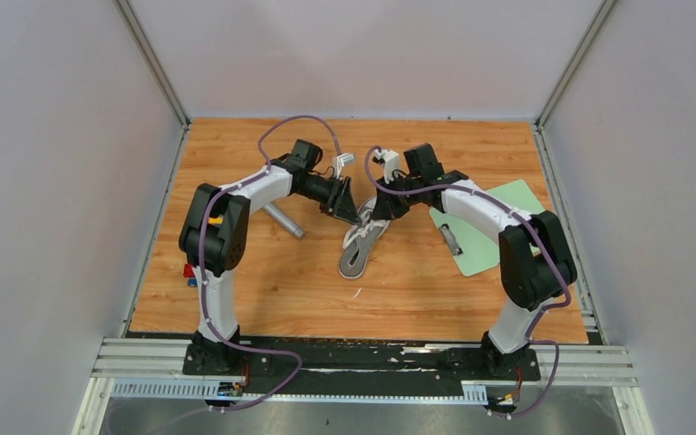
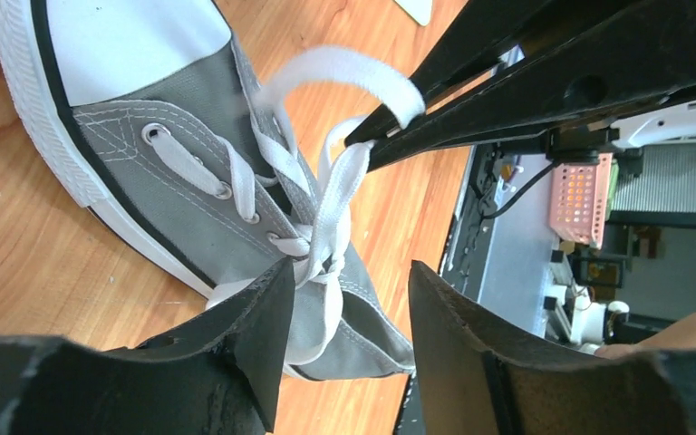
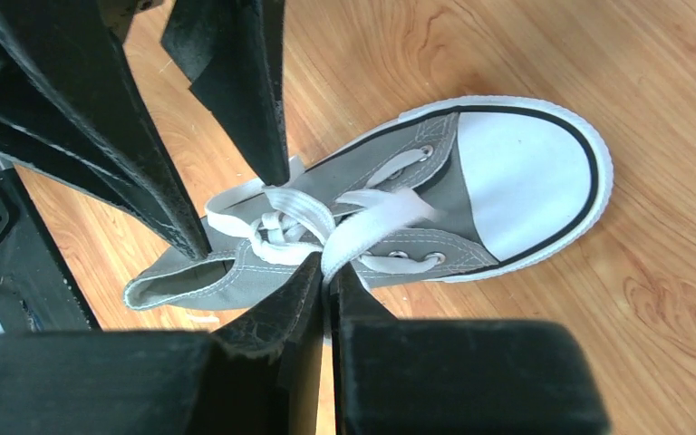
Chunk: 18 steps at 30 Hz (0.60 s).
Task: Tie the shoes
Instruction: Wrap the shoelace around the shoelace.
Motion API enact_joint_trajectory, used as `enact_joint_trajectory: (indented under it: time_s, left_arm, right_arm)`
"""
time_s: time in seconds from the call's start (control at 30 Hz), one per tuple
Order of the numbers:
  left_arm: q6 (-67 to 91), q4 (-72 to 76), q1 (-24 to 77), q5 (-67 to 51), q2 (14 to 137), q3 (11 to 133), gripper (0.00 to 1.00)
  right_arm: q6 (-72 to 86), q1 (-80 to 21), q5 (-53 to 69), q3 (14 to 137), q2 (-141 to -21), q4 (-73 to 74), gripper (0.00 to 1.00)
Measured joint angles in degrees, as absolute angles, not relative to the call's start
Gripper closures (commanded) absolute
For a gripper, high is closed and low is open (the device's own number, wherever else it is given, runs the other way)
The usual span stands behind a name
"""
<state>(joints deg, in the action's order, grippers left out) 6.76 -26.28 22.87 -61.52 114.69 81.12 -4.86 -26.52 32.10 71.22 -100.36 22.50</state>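
From above, the sneaker [image 1: 358, 254] lies near the middle of the wooden table [image 1: 263, 299], heel toward my bases, and both my wrists crowd over its toe end so closely that the overhead view hides my fingertips. That view alone shows a green mat [image 1: 494, 231] to the right, a metal clip [image 1: 450, 238] lying on it, and a silver bar [image 1: 284, 219] on the boards to the left.

My left wrist camera shows what the overhead one cannot: my left gripper [image 2: 349, 299] stands with its jaws apart on either side of the crossed white lace [image 2: 331, 195] above the shoe's opening, gripping nothing. One pad just brushes the lace. Past it I see the dark fingers of my right gripper [image 2: 376, 138] pinched together on a strand that lifts off the shoe in a loop.

My right wrist camera confirms it close up. Those jaws are clamped on the flat strand, which runs from the upper eyelets into them. This view also shows the whole white toe cap [image 3: 526, 172].
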Motion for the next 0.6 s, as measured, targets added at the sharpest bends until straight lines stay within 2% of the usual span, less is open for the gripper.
enact_joint_trajectory:
  time_s: [0.2, 0.27, 0.33, 0.37, 0.4, 0.43, 0.47, 0.6]
  left_arm:
    - [3.16, -26.24, 23.00, -61.39, 114.78, 80.64, 0.46]
    - [2.48, -25.89, 23.00, -61.39, 115.28, 80.71, 0.55]
    - [2.11, -25.63, 23.03, -61.43, 116.14, 80.95, 0.76]
    - [1.91, -25.50, 23.03, -61.45, 116.68, 81.10, 0.81]
    - [1.39, -25.41, 23.00, -61.52, 117.56, 81.30, 0.90]
    - [1.21, -25.43, 23.00, -61.47, 117.82, 81.36, 0.94]
    - [0.62, -25.80, 23.00, -61.41, 118.28, 81.58, 0.99]
    - [-1.30, -27.83, 23.00, -60.31, 118.98, 83.15, 1.00]
  right_arm:
    - [-4.62, -26.50, 34.02, 70.19, -99.90, 22.39, 0.97]
    - [-4.58, -26.48, 34.39, 69.93, -99.90, 22.41, 0.96]
    - [-4.54, -26.48, 34.61, 69.56, -99.77, 22.39, 0.96]
    - [-4.47, -26.44, 34.65, 69.23, -99.61, 22.35, 0.96]
    - [-4.36, -26.39, 34.72, 68.90, -99.42, 22.39, 0.96]
    - [-4.19, -26.30, 34.72, 68.64, -99.29, 22.37, 0.95]
    - [-4.05, -26.11, 34.72, 68.34, -99.09, 22.39, 0.92]
    - [-3.09, -24.51, 34.33, 66.26, -97.78, 21.96, 0.72]
